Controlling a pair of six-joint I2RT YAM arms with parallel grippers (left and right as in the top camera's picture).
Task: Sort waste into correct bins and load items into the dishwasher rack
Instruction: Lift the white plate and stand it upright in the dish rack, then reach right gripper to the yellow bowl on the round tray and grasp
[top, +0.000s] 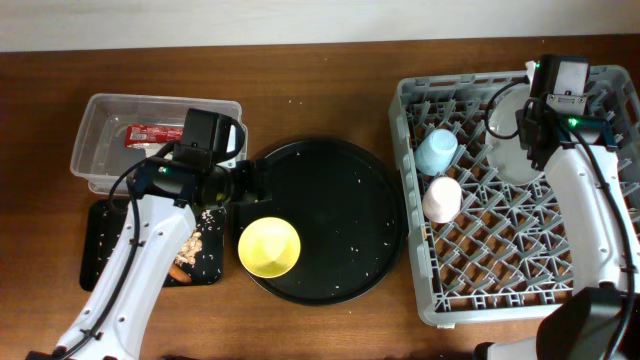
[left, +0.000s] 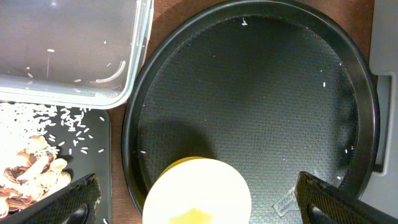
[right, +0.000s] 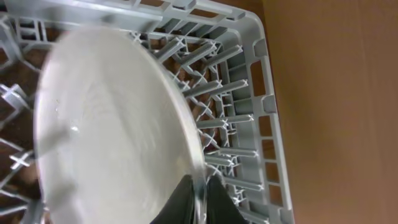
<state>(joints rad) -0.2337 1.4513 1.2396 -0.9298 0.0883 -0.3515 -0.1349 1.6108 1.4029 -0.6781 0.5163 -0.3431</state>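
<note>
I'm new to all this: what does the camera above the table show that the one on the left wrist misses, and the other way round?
Only the overhead view shows the inside of the grey rack, the blue cup and pink cup in it, the plate, and the red wrapper in the clear tub. Only the left wrist view is close enough to clearly show single white grains beside the food scraps. Both show the yellow bowl on the round black tray, the tub and the scraps.
</note>
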